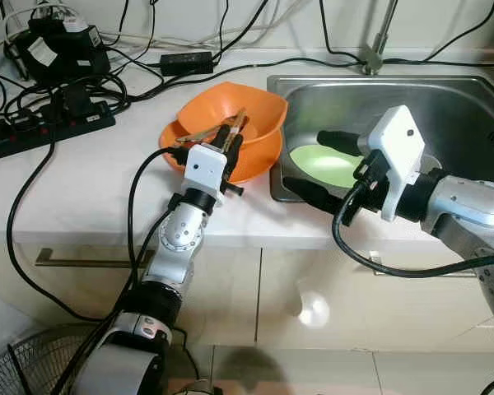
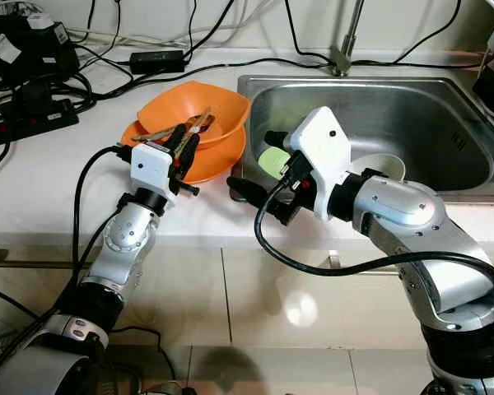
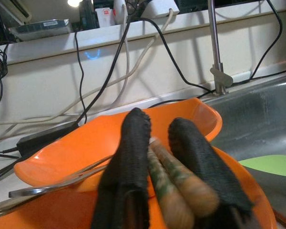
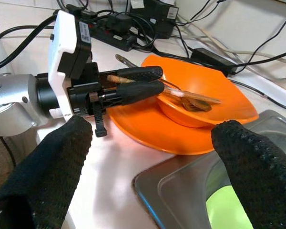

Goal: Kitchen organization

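White counter with steel sink set in at right, faucet behind.

Orange bowl nested on orange plate, both on counter, just left of sink rim. Utensils lying in bowl: wooden-handled pieces plus metal one, exact kinds unclear.

Left gripper reaching over near rim of bowl, fingers narrow, closed on two wooden handles pinched between them. Handles slanting up out of bowl toward gripper.

Right gripper at front left corner of sink, fingers spread wide, holding nothing. One finger over sink basin, other low by front rim, close to plate edge.

Green dish lying in sink bottom, under right gripper. White cup in sink, partly hidden behind right arm.

At back left of counter: black power strip, black charger, black adapter, tangled black and white cables. One black cable hanging over counter front past left arm.

Below counter: pale cabinet fronts with bar handle. Fan grille at lower left on floor.
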### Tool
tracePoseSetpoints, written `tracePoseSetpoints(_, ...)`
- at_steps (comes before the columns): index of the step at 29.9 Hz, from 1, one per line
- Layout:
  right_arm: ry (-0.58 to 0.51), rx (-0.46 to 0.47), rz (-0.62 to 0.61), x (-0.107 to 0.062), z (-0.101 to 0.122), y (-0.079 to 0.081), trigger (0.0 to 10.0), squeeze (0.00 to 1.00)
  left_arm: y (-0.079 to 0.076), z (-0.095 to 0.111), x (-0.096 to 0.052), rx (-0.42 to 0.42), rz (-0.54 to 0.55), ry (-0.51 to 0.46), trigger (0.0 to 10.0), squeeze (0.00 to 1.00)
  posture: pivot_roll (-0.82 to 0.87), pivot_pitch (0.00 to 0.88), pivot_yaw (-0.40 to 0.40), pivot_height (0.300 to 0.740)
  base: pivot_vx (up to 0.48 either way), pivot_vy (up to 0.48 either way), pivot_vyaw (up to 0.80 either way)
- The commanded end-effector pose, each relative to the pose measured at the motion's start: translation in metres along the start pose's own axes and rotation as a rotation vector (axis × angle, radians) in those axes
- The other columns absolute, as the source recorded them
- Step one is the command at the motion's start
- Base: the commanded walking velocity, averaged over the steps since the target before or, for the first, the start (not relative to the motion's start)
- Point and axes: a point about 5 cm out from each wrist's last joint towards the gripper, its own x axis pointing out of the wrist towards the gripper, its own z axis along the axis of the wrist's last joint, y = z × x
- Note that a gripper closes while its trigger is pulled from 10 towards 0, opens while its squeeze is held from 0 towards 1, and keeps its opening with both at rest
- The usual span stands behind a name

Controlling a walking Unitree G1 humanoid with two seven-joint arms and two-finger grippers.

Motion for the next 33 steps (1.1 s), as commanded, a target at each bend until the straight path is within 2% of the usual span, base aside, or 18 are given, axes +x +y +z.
tracePoseSetpoints(1,-0.005,-0.015,0.017,0.004,0.000,0.001,10.0,0.00,0.005,0.006,0.004,-0.003,0.002,-0.027,0.0,0.00,-0.07,0.049,0.039,0.740,0.000,0.000,0.00)
tracePoseSetpoints(7,0.001,-0.024,0.022,0.006,-0.003,0.001,10.0,0.00,0.008,0.012,0.007,-0.001,-0.005,-0.053,0.0,0.00,-0.07,0.045,0.043,0.740,0.000,0.000,0.00)
tracePoseSetpoints(13,-0.010,-0.019,0.008,0.014,-0.005,-0.007,10.0,0.00,0.019,0.052,0.014,0.039,-0.035,-0.214,0.0,0.00,-0.05,0.038,0.055,0.740,0.000,0.000,0.00)
tracePoseSetpoints(15,-0.012,-0.016,0.007,0.015,-0.006,-0.008,10.0,0.00,0.020,0.056,0.015,0.046,-0.043,-0.230,0.0,0.00,-0.05,0.038,0.055,0.740,0.000,0.000,0.00)
tracePoseSetpoints(17,-0.023,0.003,0.004,0.020,-0.007,-0.012,10.0,0.00,0.026,0.072,0.014,0.098,-0.071,-0.295,0.0,0.00,-0.03,0.034,0.059,0.740,0.000,0.000,0.00)
tracePoseSetpoints(19,-0.027,0.008,0.003,0.021,-0.007,-0.012,10.0,0.00,0.027,0.075,0.014,0.109,-0.077,-0.309,0.0,0.00,-0.03,0.033,0.062,0.740,0.000,0.000,0.00)
tracePoseSetpoints(21,-0.056,0.078,-0.010,0.027,-0.007,-0.017,10.0,0.00,0.030,0.091,0.014,0.175,-0.112,-0.367,0.0,0.00,-0.02,0.029,0.066,0.740,0.000,0.000,0.00)
tracePoseSetpoints(22,-0.056,0.078,-0.010,0.027,-0.007,-0.017,10.0,0.00,0.030,0.091,0.014,0.175,-0.112,-0.367,0.0,0.00,-0.02,0.029,0.066,0.740,0.000,0.000,0.00)
tracePoseSetpoints(23,-0.080,0.138,-0.019,0.029,-0.007,-0.020,10.0,0.00,0.029,0.095,0.013,0.211,-0.141,-0.386,0.0,0.00,-0.01,0.027,0.067,0.740,0.000,0.000,0.00)
tracePoseSetpoints(24,-0.086,0.151,-0.020,0.029,-0.007,-0.020,10.0,0.00,0.029,0.096,0.013,0.217,-0.148,-0.387,0.0,0.00,-0.01,0.027,0.067,0.740,0.000,0.000,0.00)
tracePoseSetpoints(27,-0.144,0.289,-0.040,0.033,-0.001,-0.028,10.0,0.00,0.023,0.091,0.007,0.275,-0.206,-0.396,0.0,0.00,-0.01,0.027,0.066,0.740,0.000,0.000,0.00)
tracePoseSetpoints(30,-0.244,0.466,-0.067,0.035,0.010,-0.040,10.0,0.00,0.015,0.086,-0.002,0.344,-0.283,-0.417,0.0,0.00,0.00,0.026,0.060,0.740,0.000,0.000,0.00)
tracePoseSetpoints(31,-0.244,0.466,-0.067,0.035,0.010,-0.040,10.0,0.00,0.015,0.086,-0.002,0.344,-0.283,-0.417,0.0,0.00,0.00,0.026,0.060,0.740,0.000,0.000,0.00)
tracePoseSetpoints(32,-0.282,0.522,-0.079,0.036,0.013,-0.044,10.0,0.00,0.011,0.084,-0.005,0.358,-0.314,-0.424,0.0,0.00,0.00,0.026,0.054,0.740,0.000,0.000,0.00)
tracePoseSetpoints(33,-0.282,0.522,-0.079,0.036,0.013,-0.044,10.0,0.00,0.011,0.084,-0.005,0.358,-0.314,-0.424,0.0,0.00,0.00,0.026,0.054,0.740,0.000,0.000,0.00)
